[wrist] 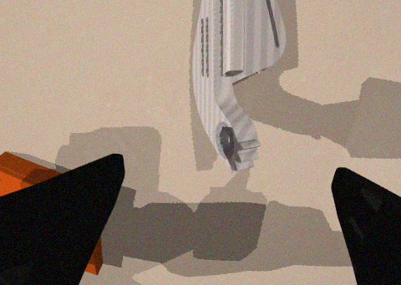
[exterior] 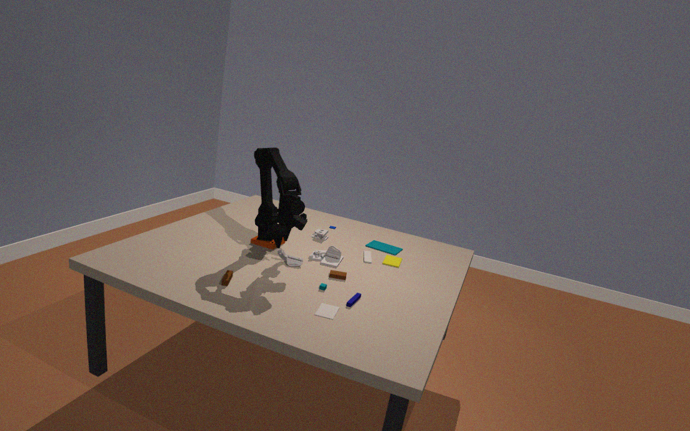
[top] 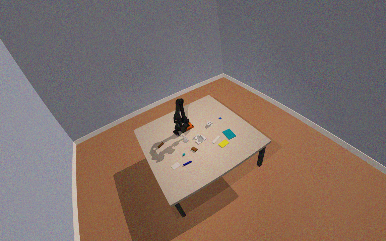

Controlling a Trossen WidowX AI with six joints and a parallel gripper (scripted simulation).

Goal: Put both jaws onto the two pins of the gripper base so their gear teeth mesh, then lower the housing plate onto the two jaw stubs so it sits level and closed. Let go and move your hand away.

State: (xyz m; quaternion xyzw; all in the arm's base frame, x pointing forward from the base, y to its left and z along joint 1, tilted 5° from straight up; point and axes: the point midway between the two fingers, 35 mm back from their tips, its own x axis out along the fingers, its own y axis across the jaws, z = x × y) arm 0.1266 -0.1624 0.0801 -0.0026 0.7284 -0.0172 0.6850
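Note:
My gripper (wrist: 230,173) is wide open and empty above the table beside the arm's foot. A loose white jaw (top: 185,139) (exterior: 293,261) (wrist: 206,68) lies on the table; in the wrist view its toothed end points down, between and beyond my fingertips. The white gripper base (top: 199,142) (exterior: 331,263) lies further right in the top and exterior views. The other jaw (exterior: 333,252) is on the base; how it sits on its pin is too small to tell. The white housing plate (top: 209,123) (exterior: 320,232) is apart, behind the base. Base and housing plate are outside the wrist view.
The orange foot (top: 190,126) (exterior: 255,240) (wrist: 8,180) of the arm is close to my gripper. A brown block (top: 194,149) (exterior: 337,275), a teal cube (top: 184,154) (exterior: 323,287) and a blue bar (top: 187,163) (exterior: 353,299) lie in front. A yellow plate (top: 223,143) (exterior: 392,261) lies right.

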